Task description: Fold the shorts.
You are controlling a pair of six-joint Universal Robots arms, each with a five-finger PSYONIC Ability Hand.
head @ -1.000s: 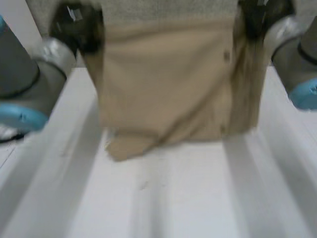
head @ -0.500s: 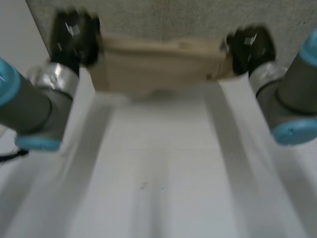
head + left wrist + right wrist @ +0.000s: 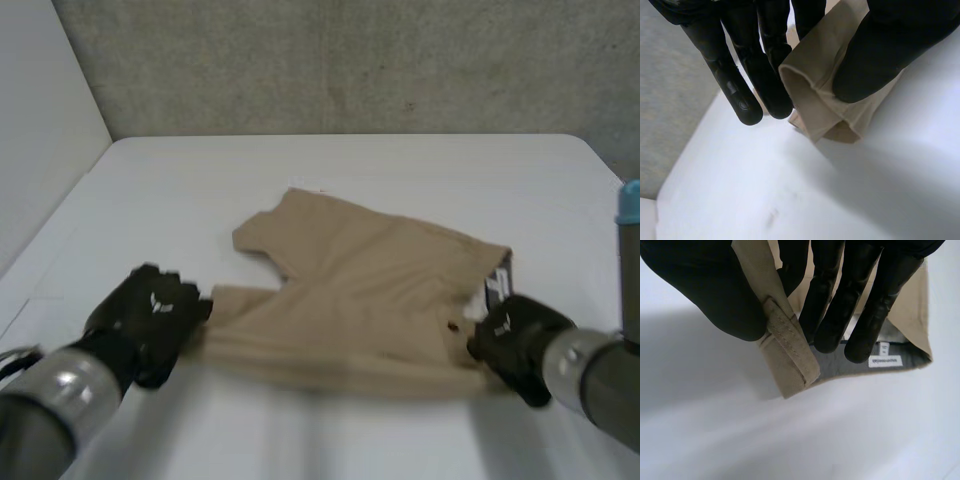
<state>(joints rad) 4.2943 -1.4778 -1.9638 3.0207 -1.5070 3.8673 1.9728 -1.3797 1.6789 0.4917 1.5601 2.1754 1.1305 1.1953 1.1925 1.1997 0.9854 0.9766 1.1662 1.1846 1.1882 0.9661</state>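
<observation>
While left hand point(image 3: 150, 312), right hand point(image 3: 514, 336) pinch ends: one shorts point(image 3: 360, 290), one table point(image 3: 420, 172).

On white table point(image 3: 180, 180): tan shorts point(image 3: 360, 290) spread; left hand point(image 3: 150, 310) at near-left corner, right hand point(image 3: 510, 340) at near-right corner.

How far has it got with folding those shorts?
Done: the shorts lie spread on the table, both legs apart. In hand: the left hand pinches the near leg's hem, the right hand the near corner of the waistband. Left: the folding itself, since no leg lies over the other yet.
</observation>
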